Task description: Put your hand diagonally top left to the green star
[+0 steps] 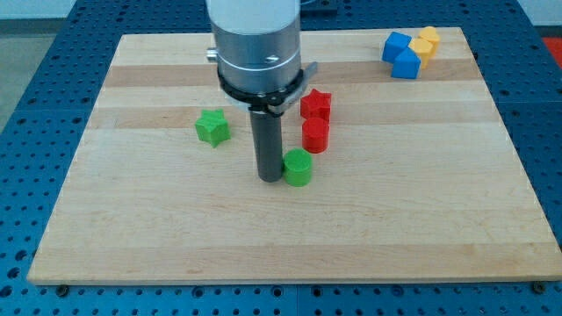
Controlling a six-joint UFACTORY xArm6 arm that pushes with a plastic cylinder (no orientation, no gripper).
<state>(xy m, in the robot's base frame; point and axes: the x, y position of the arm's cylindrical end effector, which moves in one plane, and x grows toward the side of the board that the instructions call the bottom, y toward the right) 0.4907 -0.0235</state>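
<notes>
The green star [212,127] lies on the wooden board [132,219] left of centre. My tip [268,178] rests on the board to the star's lower right, touching or nearly touching the left side of a green round block [299,167]. The rod rises from the tip to the arm's grey and white body at the view's top. The tip is about one rod's width and more away from the star.
A red round block [315,134] stands just above the green round block, with a red star [315,104] above it. At the top right corner sit two blue blocks [401,53] and two yellow blocks [426,42], close together.
</notes>
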